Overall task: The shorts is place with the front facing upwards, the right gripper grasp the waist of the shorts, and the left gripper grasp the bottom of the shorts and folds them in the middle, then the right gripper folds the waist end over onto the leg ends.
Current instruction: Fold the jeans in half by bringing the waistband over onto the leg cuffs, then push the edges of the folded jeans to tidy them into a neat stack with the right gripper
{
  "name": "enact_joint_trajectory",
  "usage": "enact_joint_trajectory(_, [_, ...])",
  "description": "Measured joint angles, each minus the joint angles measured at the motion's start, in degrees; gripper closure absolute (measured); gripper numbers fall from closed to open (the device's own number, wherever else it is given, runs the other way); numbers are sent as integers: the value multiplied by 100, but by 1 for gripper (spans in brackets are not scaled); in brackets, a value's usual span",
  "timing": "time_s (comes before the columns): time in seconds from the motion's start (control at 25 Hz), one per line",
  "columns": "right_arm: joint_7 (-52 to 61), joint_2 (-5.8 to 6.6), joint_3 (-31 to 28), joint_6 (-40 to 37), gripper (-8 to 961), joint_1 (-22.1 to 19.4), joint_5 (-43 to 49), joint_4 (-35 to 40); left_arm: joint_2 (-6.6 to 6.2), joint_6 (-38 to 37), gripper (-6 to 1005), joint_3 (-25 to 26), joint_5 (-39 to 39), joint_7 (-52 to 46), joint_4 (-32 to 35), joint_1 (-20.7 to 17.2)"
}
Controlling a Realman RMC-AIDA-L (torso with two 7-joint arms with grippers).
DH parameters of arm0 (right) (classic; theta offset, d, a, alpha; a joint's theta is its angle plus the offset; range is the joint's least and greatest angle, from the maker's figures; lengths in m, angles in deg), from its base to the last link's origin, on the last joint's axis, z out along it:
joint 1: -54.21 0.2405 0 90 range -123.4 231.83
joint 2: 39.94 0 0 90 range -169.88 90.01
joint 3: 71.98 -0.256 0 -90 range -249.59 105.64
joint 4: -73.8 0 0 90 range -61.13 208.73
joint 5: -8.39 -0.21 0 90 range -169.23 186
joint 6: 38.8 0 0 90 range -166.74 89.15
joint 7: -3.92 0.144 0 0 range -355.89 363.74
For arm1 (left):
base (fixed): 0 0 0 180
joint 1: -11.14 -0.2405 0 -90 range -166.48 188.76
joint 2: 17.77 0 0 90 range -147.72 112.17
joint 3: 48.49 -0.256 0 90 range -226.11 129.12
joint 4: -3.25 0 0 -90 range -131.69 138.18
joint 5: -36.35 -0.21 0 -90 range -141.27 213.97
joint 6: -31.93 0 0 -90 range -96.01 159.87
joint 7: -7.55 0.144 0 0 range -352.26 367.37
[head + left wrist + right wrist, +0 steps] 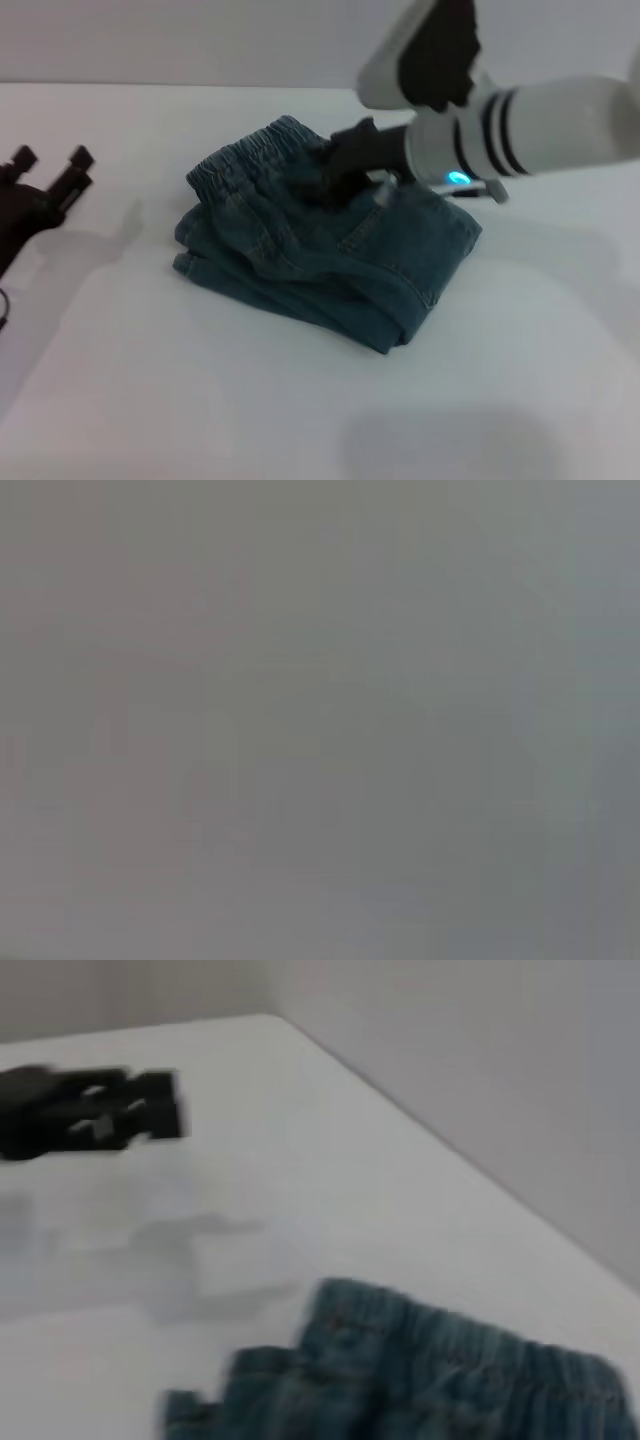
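Observation:
The blue denim shorts (320, 255) lie folded into a thick stack at the table's middle. Their gathered waist (250, 152) lies on top, along the far left edge of the stack. The leg ends cannot be picked out among the stacked layers. My right gripper (335, 180), a black jaw on a silver wrist, reaches in from the right and moves above the stack just right of the waist. The right wrist view shows the shorts (400, 1370) close below and my left gripper (95, 1110) farther off. My left gripper (50, 160) stands open at the table's left edge, well apart from the shorts.
The white table (300, 420) runs wide on every side of the shorts and meets a pale wall (200, 40) at the back. The left wrist view shows only flat grey.

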Motion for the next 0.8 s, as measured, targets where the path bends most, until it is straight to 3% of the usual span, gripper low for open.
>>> enact_joint_trajectory(0.16, [-1,9,-14,-853,503,-850,11,1189,-8,-20,170,325,3,0,109,33])
enact_joint_trajectory(0.28, [156,24,-148,-1849,503,-1105,44,1736,-16,-63,170,494,19,0,181,77])
enact_joint_trajectory(0.36, [341,39,-335,-2665,503,-1113,47,1836,-16,-76,170,585,22,0,192,107])
enact_joint_trajectory(0.52, [602,53,-561,-3569,503,-1072,122,1790,-13,-78,170,616,23,10,190,138])
enact_joint_trajectory(0.8, [1104,45,-613,-3743,504,-1072,928,1664,5,-59,170,623,22,146,133,144])
